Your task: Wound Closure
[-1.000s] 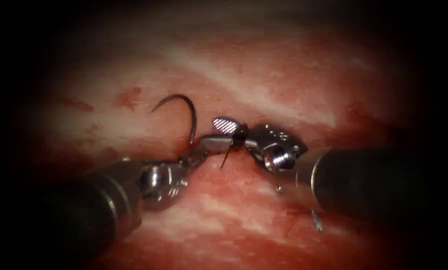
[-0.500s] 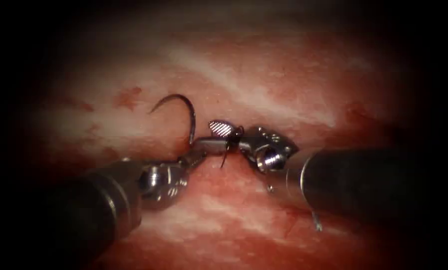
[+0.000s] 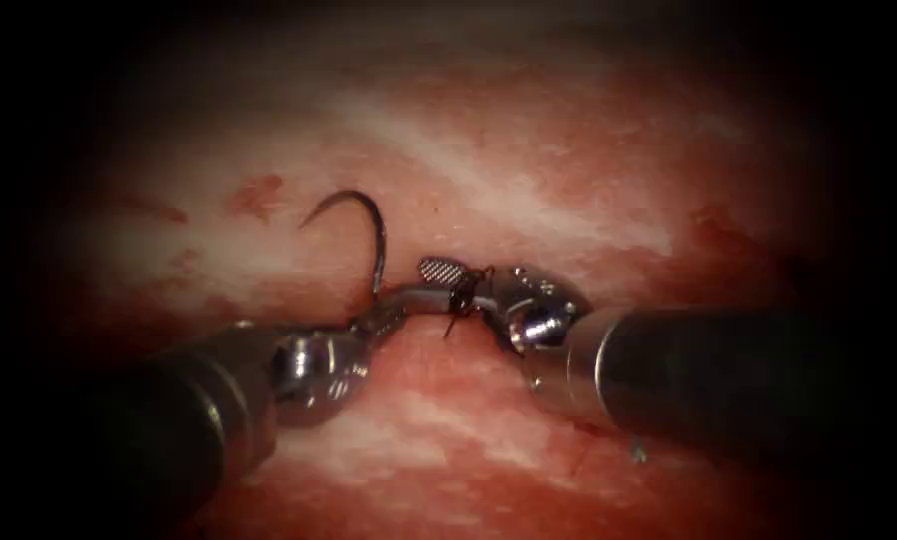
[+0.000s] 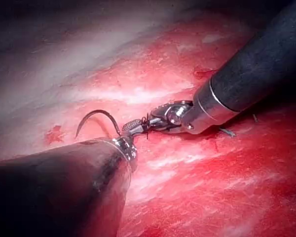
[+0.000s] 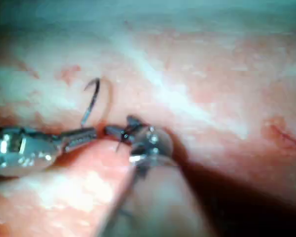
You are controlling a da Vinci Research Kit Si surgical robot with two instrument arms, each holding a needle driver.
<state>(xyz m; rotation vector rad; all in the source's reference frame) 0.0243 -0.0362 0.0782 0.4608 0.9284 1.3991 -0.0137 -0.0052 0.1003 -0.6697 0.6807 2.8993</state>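
Left pincer [image 3: 393, 310] clenched on the curved needle [image 3: 368, 225] near its tail, the needle clear of the tissue [image 3: 528, 170]. Right pincer [image 3: 458, 285], parted, straddles the thread [image 3: 461, 295]. Risk: a slack bite lets the needle rotate or thread slip.

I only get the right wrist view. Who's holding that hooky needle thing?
Observer: The endoscope view shows that the left tool grips the needle near its thread end.
Operator: Is the pointy end stuck in the tissue?
Observer: No. In the left wrist view the tip curves free above the tissue.
Operator: What about my right tool?
Observer: In the endoscope view the right tool has its jaws open, ridged face showing, with dark thread at their base. It seems to grip nothing.
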